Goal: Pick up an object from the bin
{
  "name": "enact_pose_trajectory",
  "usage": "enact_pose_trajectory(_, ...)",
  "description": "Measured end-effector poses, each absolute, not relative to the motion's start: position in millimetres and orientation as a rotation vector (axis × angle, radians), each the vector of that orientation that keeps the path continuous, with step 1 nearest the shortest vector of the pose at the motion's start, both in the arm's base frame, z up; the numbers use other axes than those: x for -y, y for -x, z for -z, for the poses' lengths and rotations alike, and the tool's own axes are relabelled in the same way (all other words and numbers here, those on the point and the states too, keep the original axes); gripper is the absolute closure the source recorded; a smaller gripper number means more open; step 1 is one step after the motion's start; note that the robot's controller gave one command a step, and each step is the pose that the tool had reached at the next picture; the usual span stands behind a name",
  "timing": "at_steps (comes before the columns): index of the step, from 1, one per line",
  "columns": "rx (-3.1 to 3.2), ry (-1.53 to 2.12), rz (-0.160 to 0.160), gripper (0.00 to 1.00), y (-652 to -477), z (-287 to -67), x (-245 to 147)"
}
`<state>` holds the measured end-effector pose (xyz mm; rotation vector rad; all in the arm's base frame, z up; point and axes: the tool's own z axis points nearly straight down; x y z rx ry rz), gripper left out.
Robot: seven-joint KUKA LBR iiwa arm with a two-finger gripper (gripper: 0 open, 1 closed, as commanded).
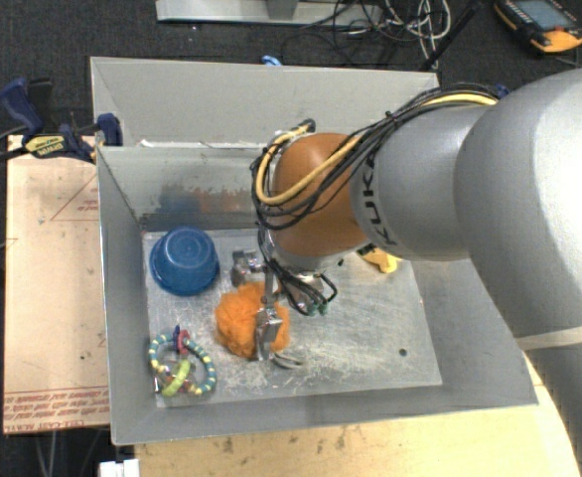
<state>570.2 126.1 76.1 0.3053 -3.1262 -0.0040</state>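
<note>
The gripper (270,350) is down low in the bin (122,266) now, right at the floor, and pressed against it is the orange fuzzy ball (235,324). The ball sits touching the gripper on the side away from the arm, bulging out past it. Whether the gripper is wide or narrow I cannot tell from this angle, as the orange wrist cover and cables crowd over the top of it. And I can't call this a hold, because nothing shows the ball squarely inside.

So how to play it well? To my eye the gripper is off the ball's middle, toward the edge nearest the arm. A soft round thing like that looks likely to squash or roll away if pinched off-centre, so the sensible move is to centre over the ball's widest part, close gently, and lift straight up without dragging.

There's room to work. The blue bowl (184,261) stands upside down beyond the ball, apart from it, toward the back wall. The ring of coloured beads (182,367) lies beyond the ball too, near the front corner, well clear. On the arm side of the gripper, a small yellow thing (379,260) peeks out under the arm, and I can't tell what it is.
</note>
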Motion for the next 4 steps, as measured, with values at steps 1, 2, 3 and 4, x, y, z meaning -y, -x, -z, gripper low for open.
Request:
enact_pose_trajectory(1,3.140,-0.208,0.002,1.00,-537.1,-74,-118)
enact_pose_trajectory(2,3.140,-0.208,0.003,1.00,-537.0,-74,-118)
enact_pose_trajectory(3,3.137,-0.207,0.002,1.00,-536.0,-77,-118)
enact_pose_trajectory(4,3.134,-0.207,0.001,1.00,-534.9,-90,-118)
